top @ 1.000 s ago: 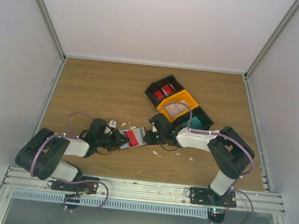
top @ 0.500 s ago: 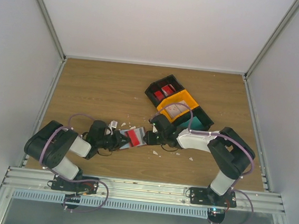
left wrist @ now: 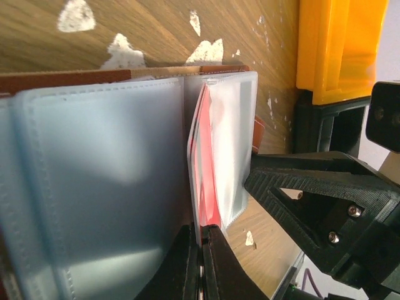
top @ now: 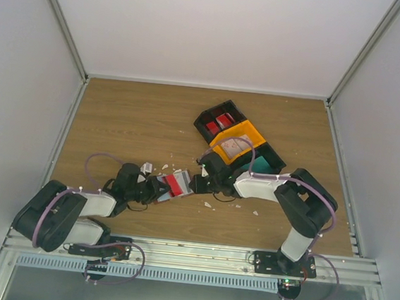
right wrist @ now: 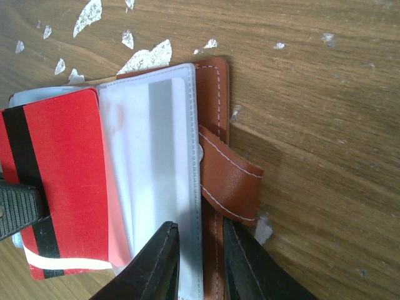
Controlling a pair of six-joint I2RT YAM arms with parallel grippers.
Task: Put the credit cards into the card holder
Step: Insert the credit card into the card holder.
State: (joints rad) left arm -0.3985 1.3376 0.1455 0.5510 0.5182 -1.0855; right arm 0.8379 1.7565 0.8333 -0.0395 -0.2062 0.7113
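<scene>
The reddish-brown card holder lies open on the table between both grippers, its pale pockets facing up. A red card with a black stripe sits partly inside a clear pocket. My left gripper is shut on the card's outer edge; the card shows edge-on there. My right gripper is closing on the holder's edge, around pocket and leather beside the snap tab. More red cards and whitish cards lie in the bin tray.
The black-and-orange bin tray stands just behind the right gripper, its orange wall close in the left wrist view. Small white scraps litter the wood around the holder. White walls enclose the table.
The left arm's elbow swung up, then back down to the left, while its gripper stayed on the red card. The card and holder shifted slightly left. The right gripper stayed partly open at the holder's edge.
</scene>
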